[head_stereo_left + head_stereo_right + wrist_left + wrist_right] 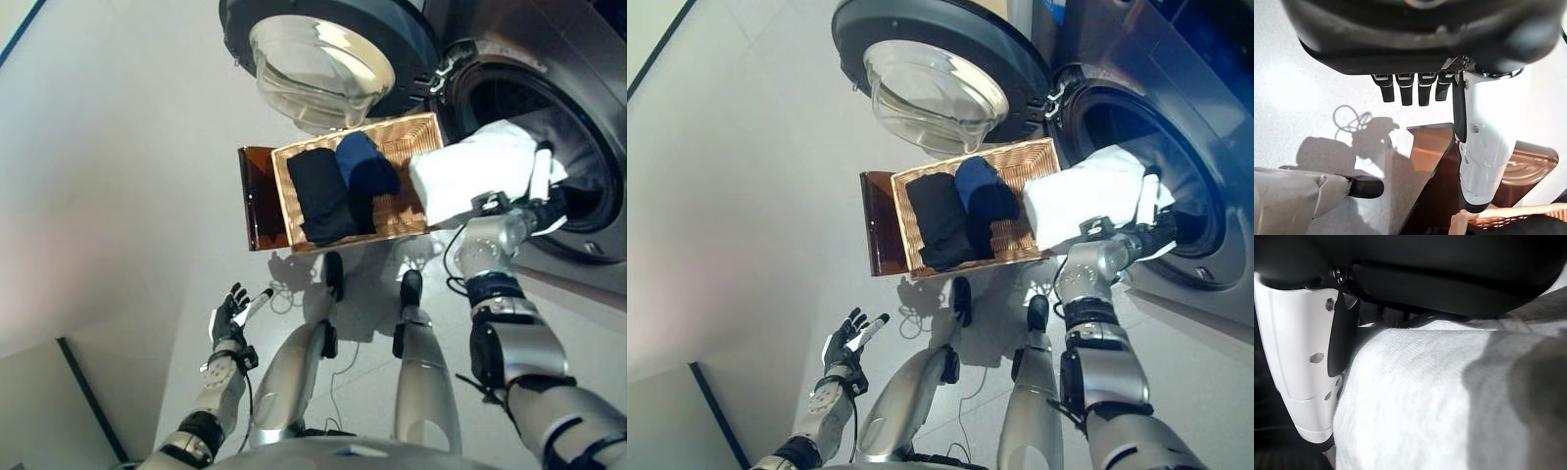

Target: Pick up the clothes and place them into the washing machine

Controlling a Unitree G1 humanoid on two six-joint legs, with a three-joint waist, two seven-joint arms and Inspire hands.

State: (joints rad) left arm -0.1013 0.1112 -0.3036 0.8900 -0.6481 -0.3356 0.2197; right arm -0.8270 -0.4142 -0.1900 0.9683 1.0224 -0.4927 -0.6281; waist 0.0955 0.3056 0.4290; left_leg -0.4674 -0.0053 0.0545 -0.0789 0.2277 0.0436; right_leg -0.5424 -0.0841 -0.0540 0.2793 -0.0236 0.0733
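My right hand (540, 201) is shut on a white cloth (468, 174) and holds it at the mouth of the washing machine drum (578, 147), partly over the rim. In the right wrist view the white-covered thumb (1300, 372) lies against the cloth (1425, 396). The wicker basket (278, 176) rests on the dark brown box (255, 206) beside the machine. It holds a black garment (323, 196) and a dark blue garment (364, 162). My left hand (230, 313) is open and empty, low at the left, away from the basket; its fingers (1400, 88) are straight.
The round washing machine door (323, 49) stands swung open above the basket's far side. The machine's grey front (588, 39) takes up the right. Pale floor (118, 147) spreads to the left of the box.
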